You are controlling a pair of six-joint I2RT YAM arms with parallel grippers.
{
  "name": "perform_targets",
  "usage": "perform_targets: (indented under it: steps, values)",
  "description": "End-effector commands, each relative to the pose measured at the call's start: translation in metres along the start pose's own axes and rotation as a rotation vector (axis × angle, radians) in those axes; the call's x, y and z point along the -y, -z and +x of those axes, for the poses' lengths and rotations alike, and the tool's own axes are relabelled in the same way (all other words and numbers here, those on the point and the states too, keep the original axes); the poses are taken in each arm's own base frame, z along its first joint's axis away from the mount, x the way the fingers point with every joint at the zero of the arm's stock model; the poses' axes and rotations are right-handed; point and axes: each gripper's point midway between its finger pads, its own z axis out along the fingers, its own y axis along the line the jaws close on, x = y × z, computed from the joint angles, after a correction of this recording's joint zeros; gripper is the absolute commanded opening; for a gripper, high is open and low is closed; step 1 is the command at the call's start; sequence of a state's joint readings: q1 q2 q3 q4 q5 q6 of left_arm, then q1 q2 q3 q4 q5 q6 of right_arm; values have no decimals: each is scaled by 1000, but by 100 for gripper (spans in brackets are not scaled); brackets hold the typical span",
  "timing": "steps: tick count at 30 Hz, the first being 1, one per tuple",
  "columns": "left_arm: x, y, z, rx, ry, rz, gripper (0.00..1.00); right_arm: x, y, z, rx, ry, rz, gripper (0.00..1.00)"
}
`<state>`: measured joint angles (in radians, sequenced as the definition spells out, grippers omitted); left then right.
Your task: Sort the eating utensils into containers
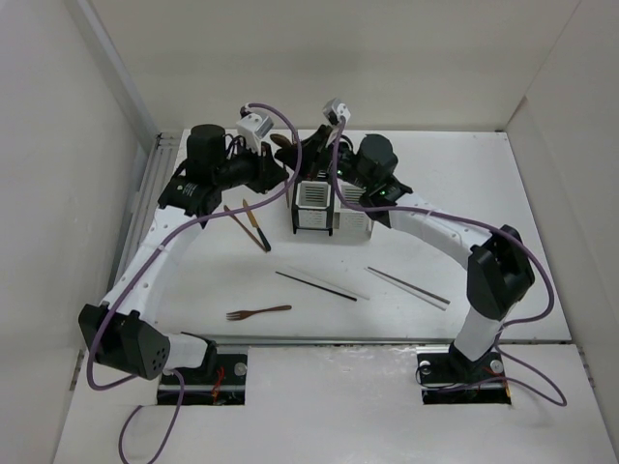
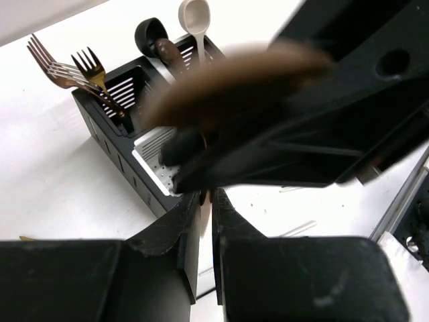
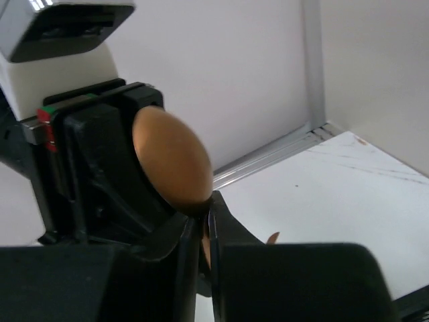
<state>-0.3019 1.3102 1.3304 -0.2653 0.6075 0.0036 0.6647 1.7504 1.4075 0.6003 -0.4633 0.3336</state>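
Observation:
A brown wooden spoon (image 1: 281,143) hangs in the air just behind the paired containers (image 1: 314,205), and both grippers meet at it. My left gripper (image 2: 206,196) is shut on its thin handle, with the blurred bowl (image 2: 234,80) just beyond the fingertips. My right gripper (image 3: 204,215) is shut on the handle right under the bowl (image 3: 171,157). The black caddy (image 2: 110,127) holds copper and gold forks (image 2: 67,67) in one half and black, brown and pale spoons (image 2: 194,17) in the other.
On the table lie a brown fork (image 1: 259,312) at the front, one dark and one pale chopstick in the middle, silver chopsticks (image 1: 406,287) to the right, and a brown and pale wooden pair (image 1: 249,224) left of the containers. White walls enclose the table.

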Motion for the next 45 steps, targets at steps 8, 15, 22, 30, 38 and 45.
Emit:
perform_targets:
  steps: [8, 15, 22, 30, 38, 45]
  values:
    - [9, 9, -36, 111, -49, 5, 23, 0, 3, -22, 63, 56, 14, 0]
    - [3, 8, -31, 99, -19, -26, 100, 54, 29, -57, 124, 153, 170, 0]
    - [-23, 24, -28, 121, 28, -131, 100, 137, 92, -87, 126, 308, 351, 0]
    - [-44, 23, -3, 78, 66, -224, 100, 197, 110, -49, 56, 355, 390, 0]
    - [-66, 29, 26, 10, 132, -316, 100, 204, 107, -14, 62, 292, 342, 0]
    - [-79, 29, 38, -9, 162, -355, 100, 209, 114, 31, 12, 252, 340, 20]
